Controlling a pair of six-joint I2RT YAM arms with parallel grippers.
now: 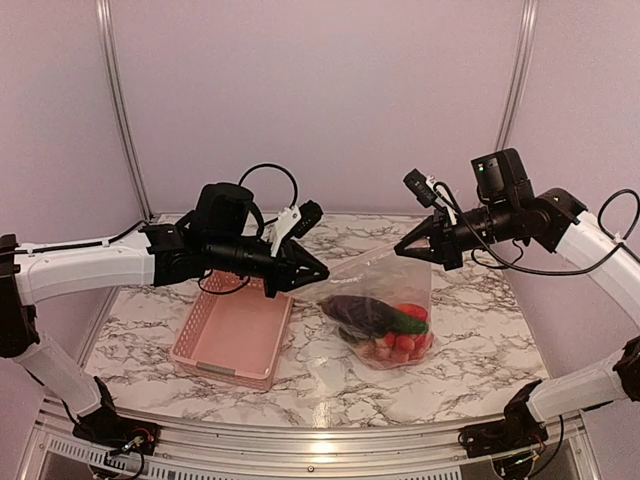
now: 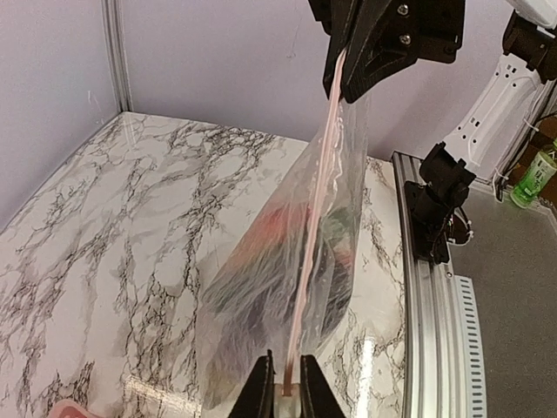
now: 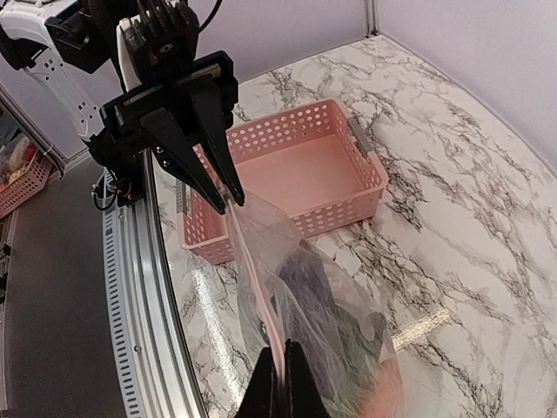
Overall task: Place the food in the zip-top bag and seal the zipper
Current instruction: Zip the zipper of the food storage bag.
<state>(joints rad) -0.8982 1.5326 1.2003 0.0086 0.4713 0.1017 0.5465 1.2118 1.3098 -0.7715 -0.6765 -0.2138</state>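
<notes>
Left gripper [image 2: 285, 370], slightly open, slides along the zipper and right gripper [image 3: 280, 361] pinches its end, pulling it taut so the zip-top bag [image 1: 405, 285], food [image 1: 390, 325] inside, hangs ready for sealing

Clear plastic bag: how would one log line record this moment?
left gripper: slightly open around pale pink zipper strip; right gripper: shut on strip's other end; toy fruits and vegetables: inside clear crinkly plastic bag

Soft, even, pinkish light, moderately bright. White glare patches shine on the glossy marble tabletop [image 3: 418, 326]. Shadows are faint; the overhead view looks grainy.
</notes>
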